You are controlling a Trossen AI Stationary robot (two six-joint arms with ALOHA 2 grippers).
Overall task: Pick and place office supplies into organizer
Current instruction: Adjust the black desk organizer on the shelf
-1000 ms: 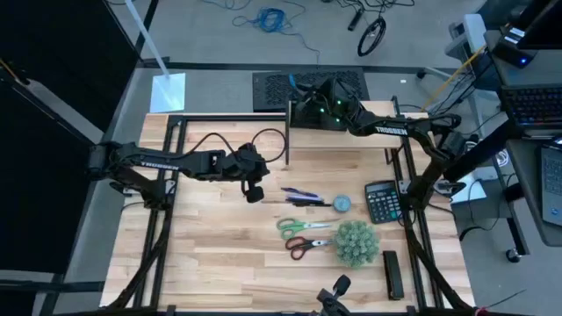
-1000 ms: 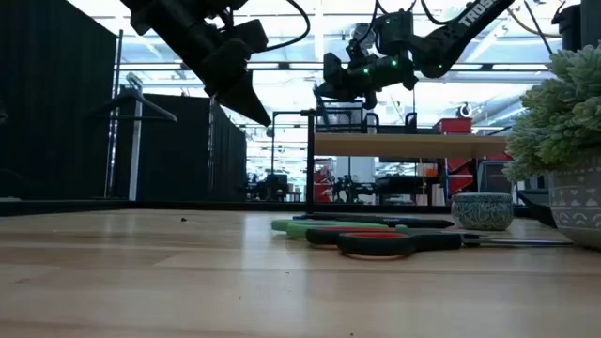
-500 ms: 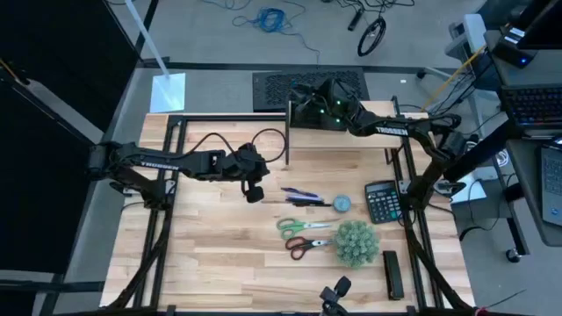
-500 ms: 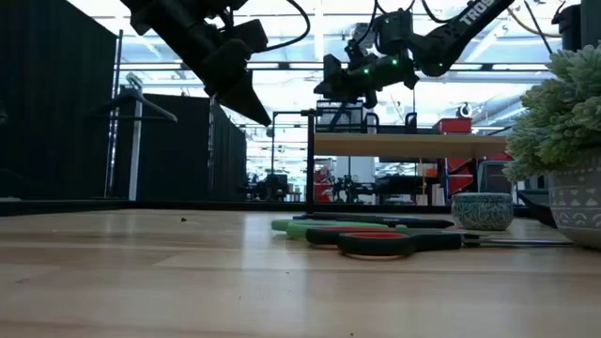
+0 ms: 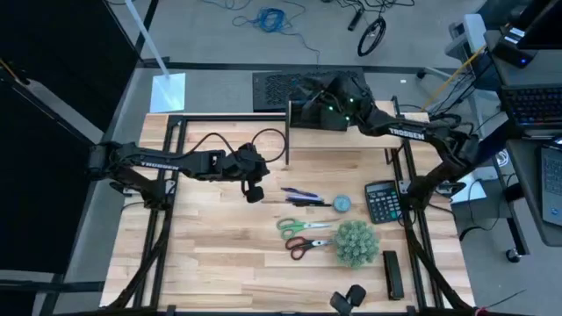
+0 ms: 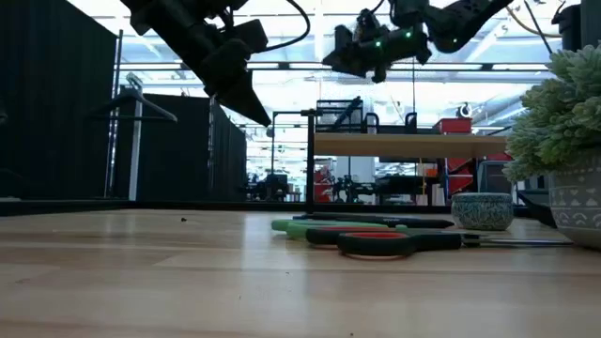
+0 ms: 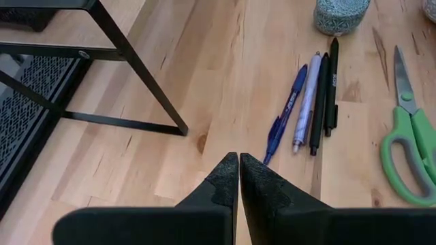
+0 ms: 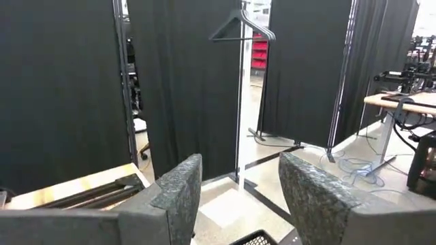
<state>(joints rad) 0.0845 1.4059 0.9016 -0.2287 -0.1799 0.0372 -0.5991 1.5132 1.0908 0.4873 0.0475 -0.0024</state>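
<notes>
left end effector hangs above the table, left of frame centre, fingers pressed together and holding nothing. right end effector is up at the top centre by the wooden shelf riser, fingers apart, empty.

pens lie side by side in a tight row just right of the left end effector; blue-grey disc just beside their right ends. green scissors and red scissors lie below them, near the plant ball. organizer sits at top centre, on top of the riser.

judgement: pens are light, stiff and smooth, and may roll. pinch one across mid-barrel, taking the outermost blue one first, since the neighbours touch.
</notes>
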